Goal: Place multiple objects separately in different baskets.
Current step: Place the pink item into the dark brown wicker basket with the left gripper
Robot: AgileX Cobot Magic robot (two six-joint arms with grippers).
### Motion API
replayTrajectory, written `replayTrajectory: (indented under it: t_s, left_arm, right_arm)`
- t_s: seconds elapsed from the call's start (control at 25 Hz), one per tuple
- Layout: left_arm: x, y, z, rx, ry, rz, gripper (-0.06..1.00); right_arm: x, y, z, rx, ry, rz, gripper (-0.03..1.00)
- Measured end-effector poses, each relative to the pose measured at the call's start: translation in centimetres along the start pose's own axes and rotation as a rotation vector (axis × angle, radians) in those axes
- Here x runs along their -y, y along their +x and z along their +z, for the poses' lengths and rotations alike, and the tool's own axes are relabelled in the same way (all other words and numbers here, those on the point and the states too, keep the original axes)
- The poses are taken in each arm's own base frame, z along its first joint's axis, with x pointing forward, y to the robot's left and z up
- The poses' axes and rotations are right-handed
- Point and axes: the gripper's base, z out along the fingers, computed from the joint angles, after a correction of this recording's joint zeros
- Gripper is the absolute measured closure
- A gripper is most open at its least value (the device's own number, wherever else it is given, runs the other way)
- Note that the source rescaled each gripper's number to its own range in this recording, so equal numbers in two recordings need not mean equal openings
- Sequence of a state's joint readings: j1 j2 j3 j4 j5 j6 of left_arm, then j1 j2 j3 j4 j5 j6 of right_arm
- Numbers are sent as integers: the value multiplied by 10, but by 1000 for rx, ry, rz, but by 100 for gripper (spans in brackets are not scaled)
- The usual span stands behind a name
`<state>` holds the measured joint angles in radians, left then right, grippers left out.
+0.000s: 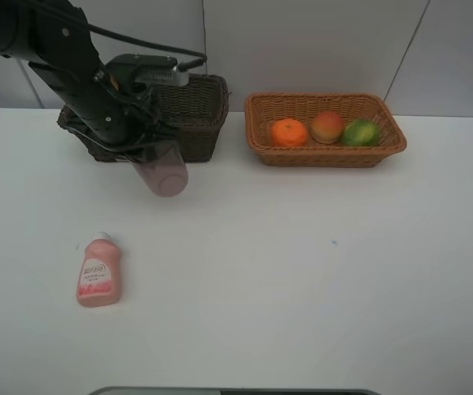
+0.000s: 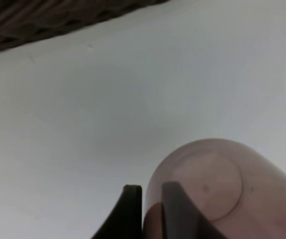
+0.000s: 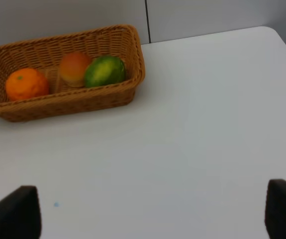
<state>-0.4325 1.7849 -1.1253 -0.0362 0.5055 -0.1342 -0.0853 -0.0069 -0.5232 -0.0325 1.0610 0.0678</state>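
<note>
My left gripper (image 1: 140, 146) is shut on the wall of the translucent mauve tumbler (image 1: 164, 174), which hangs tilted above the table just in front of the dark brown basket (image 1: 193, 115). In the left wrist view one finger (image 2: 175, 211) is inside the tumbler (image 2: 222, 184) and the other is outside. The orange-tan basket (image 1: 326, 155) holds the orange (image 1: 289, 132), the peach-like fruit (image 1: 327, 127) and the green-yellow mango (image 1: 360, 132). The pink squeeze bottle (image 1: 99, 272) lies on the table at front left. My right gripper (image 3: 150, 211) is open and empty above bare table, short of the orange-tan basket (image 3: 68, 102).
The white table (image 1: 302, 271) runs wide between the baskets and the front edge. A grey wall stands right behind both baskets. The left arm's black links and cables (image 1: 55, 41) reach over the dark basket's left part.
</note>
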Motion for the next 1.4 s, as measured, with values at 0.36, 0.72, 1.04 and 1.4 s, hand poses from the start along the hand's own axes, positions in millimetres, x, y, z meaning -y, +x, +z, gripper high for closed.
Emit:
replayTrajectory:
  t_s: [0.36, 0.72, 1.04, 1.4]
  left_arm:
    - [-60, -11, -39, 87, -96, -182, 94]
    - [-83, -35, -64, 185, -212, -202, 94]
    - [-96, -62, -77, 318, -286, -206, 94]
    - [-129, -73, -29, 363, -282, -227, 94]
  right_arm:
    - [0, 0, 0, 0, 0, 0, -3]
    - [0, 0, 0, 0, 0, 0, -3]
    - [0, 0, 0, 0, 0, 0, -3]
    - [0, 0, 0, 0, 0, 0, -3]
